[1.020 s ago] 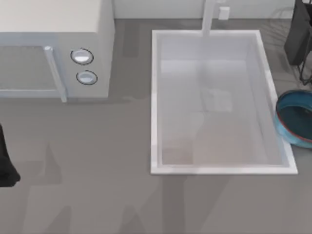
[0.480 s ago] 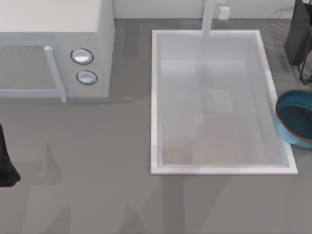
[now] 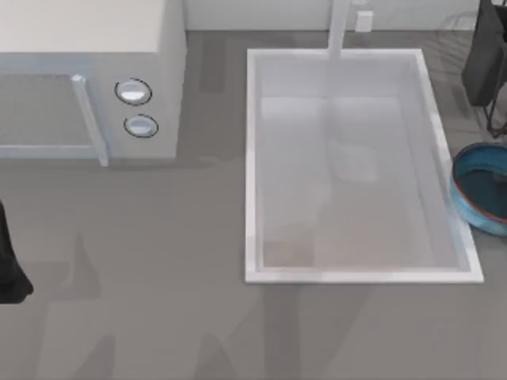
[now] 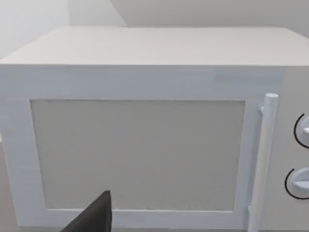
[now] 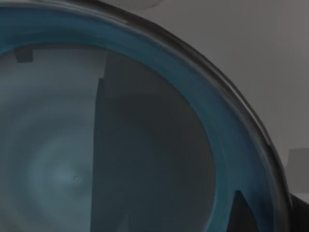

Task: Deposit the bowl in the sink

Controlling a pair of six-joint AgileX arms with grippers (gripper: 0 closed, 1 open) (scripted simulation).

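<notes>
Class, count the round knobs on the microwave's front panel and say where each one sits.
2. Both are on the microwave panel's right end, facing the sink: one knob farther back, the other knob just in front of it. None looks hidden.

Surface: grey table (image 3: 158, 277)
Left: white microwave (image 3: 87, 79)
Centre-right: sink (image 3: 252, 198)
Right edge: bowl (image 3: 475, 210), beside sink
</notes>
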